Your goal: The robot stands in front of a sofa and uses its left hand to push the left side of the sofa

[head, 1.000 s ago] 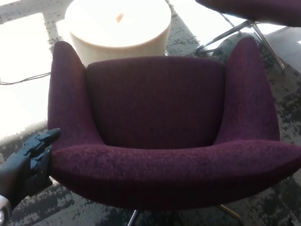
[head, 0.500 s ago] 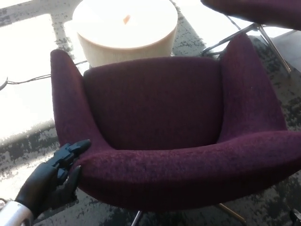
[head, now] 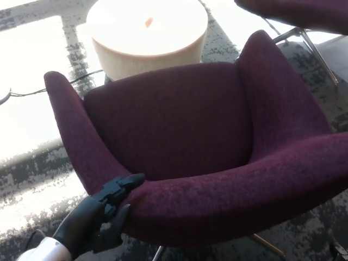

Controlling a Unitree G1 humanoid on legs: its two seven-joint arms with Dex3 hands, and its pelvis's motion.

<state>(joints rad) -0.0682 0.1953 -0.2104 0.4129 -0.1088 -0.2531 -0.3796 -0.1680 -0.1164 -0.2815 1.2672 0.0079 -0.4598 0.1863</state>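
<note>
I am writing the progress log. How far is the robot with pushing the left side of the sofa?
Done: the left hand has reached the purple sofa and presses on its near left corner. In hand: the push; over the last second the sofa has turned, its right arm swinging away toward the round table. Left: how much further, the pictures do not say.

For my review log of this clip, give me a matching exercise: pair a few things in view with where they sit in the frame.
Things:
1. left hand
2. round table
3. cable
4. sofa

Places:
A. top centre, beyond the sofa's front
B. on the floor at the left edge
C. filling the middle of the frame
D. bottom left, against the sofa's left corner

Pairs: 1-D, 2-A, 3-B, 4-C
</note>
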